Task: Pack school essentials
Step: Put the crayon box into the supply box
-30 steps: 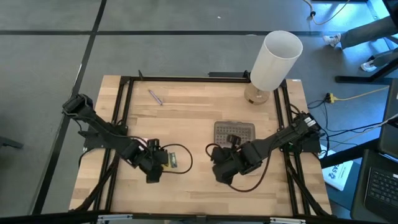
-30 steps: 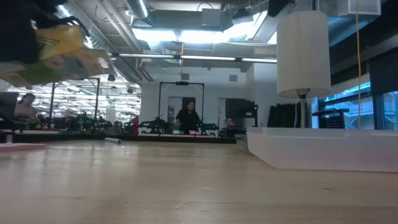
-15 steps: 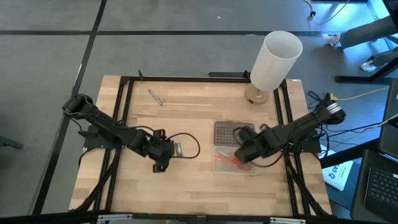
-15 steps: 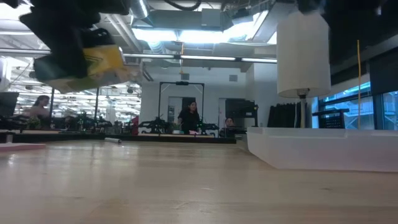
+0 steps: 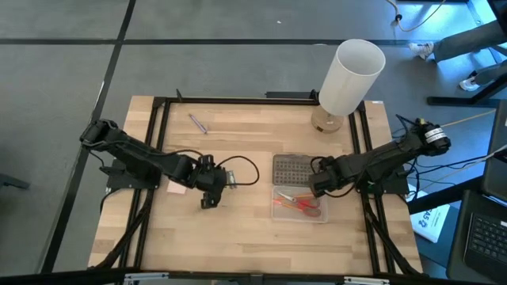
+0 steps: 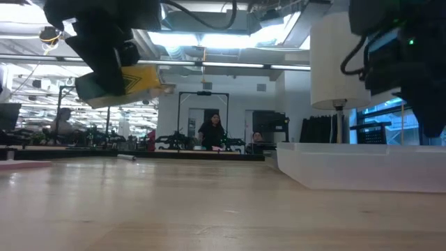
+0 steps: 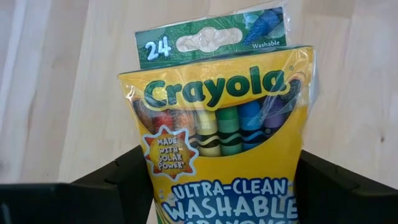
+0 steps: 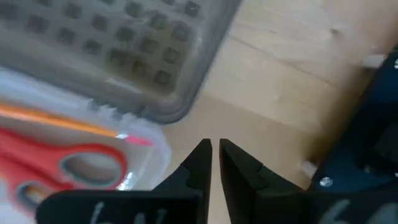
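Observation:
My left gripper [image 5: 224, 180] is shut on the green-yellow crayon box [image 7: 222, 124], which hangs over the table's middle [image 6: 129, 82]. The clear flat box [image 5: 277, 212] lies right of centre and holds the red-handled scissors [image 5: 301, 204] and an orange pencil [image 8: 62, 118]. Its grey dotted lid [image 5: 299, 169] lies open toward the far edge. My right gripper [image 5: 314, 186] is shut, empty, just off the clear box's right side [image 8: 215, 155]. The pink pad [image 5: 176, 188] lies flat beside my left gripper. The purple pen [image 5: 198, 123] lies near the far left. My left gripper pinches the crayon box by its lower part [image 7: 163, 196], one finger [image 7: 124, 180] on each narrow side. The fingers point mostly down, coming from the table's left. The box is lifted clear of the table, and its flap end juts past the fingertips toward the right.
A tall white cylinder lamp [image 5: 348, 79] stands at the far right corner. Black frame rails [image 5: 158, 127] run along the table's edges. Bare wood lies between the two grippers and along the near edge. People move in the room beyond the table.
My left gripper has carried the crayon box toward the table's right and far side, still above the table. My right gripper has drawn back from over the clear box toward the right edge, uncovering the scissors and pencil inside.

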You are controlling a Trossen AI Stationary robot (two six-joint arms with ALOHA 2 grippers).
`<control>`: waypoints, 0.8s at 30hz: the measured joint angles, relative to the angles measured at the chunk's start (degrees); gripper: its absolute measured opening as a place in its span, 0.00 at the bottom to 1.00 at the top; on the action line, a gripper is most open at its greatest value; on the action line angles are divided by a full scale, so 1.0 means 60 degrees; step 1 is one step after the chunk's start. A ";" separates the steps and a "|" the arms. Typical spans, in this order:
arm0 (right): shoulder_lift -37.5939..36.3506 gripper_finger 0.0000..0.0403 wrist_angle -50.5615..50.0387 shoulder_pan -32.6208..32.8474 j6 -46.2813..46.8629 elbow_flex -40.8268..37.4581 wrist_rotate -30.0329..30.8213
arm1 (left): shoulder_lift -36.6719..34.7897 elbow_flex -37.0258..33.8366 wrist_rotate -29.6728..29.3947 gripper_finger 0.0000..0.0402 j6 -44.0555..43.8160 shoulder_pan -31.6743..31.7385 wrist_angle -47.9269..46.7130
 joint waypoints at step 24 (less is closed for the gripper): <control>0.0541 0.09 0.2107 -0.0314 0.0000 -0.0764 -0.0695 | 0.0007 0.0000 0.0076 0.69 0.0187 -0.0033 -0.0049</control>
